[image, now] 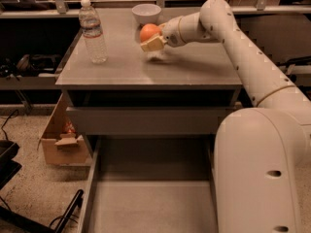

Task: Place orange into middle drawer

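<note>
The gripper (pixel 151 38) is squeezed shut around the orange (pixel 148 31), holding it just above the table (pixel 194 67) near the white bowl (pixel 146 12), and should grip firmly while lifting it up to carry it over to the open middle drawer (pixel 146 208).

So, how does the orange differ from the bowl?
The orange is a solid orange ball; the bowl is white and hollow. The orange is held above the table in the gripper; the bowl stands on the table behind it. Both are round.
</note>
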